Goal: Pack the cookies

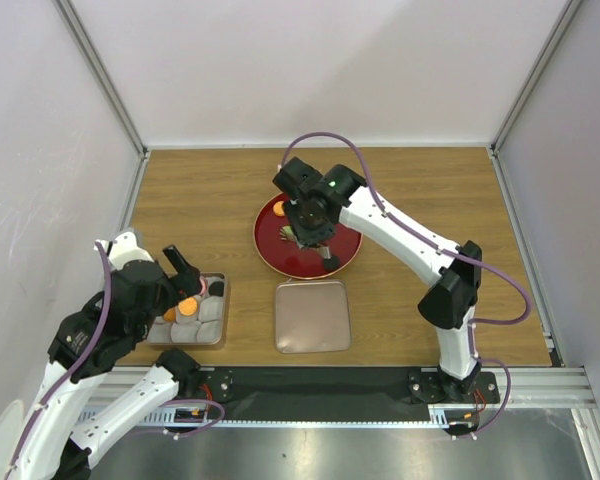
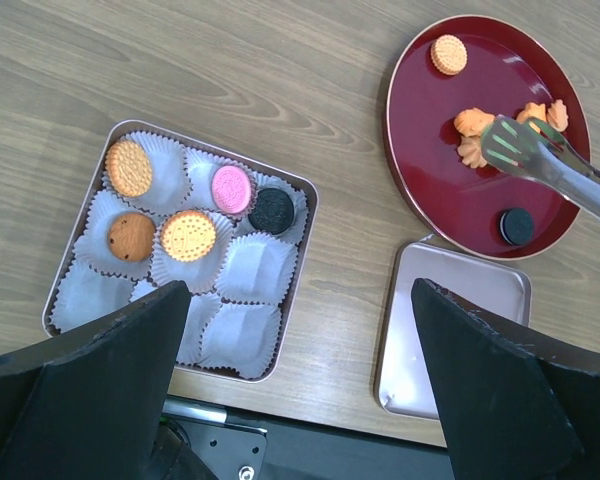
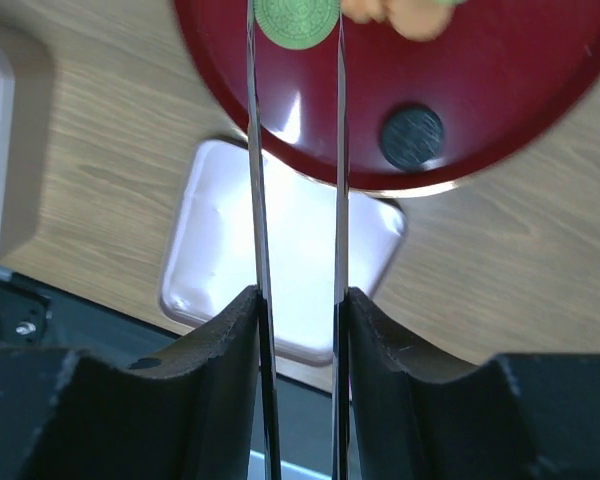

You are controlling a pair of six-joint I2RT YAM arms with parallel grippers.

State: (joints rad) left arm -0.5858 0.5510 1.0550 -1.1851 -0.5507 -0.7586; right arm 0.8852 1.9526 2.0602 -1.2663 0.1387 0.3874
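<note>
Right gripper [image 3: 300, 300] clamped on tongs [image 2: 570, 175]; green tong tips over red plate [image 3: 540, 100], top centre of right wrist view, straight ahead along tong axis; tray [image 2: 296, 278] holds 5 cookies [image 2: 188, 235]; left gripper [image 2: 302, 290] hangs open above it.

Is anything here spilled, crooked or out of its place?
Nothing stands out. The cookies sit in paper cups in the tin or on the red plate; none lies on the table. The lid lies beside it; the tongs' green tips are over the red plate.
</note>
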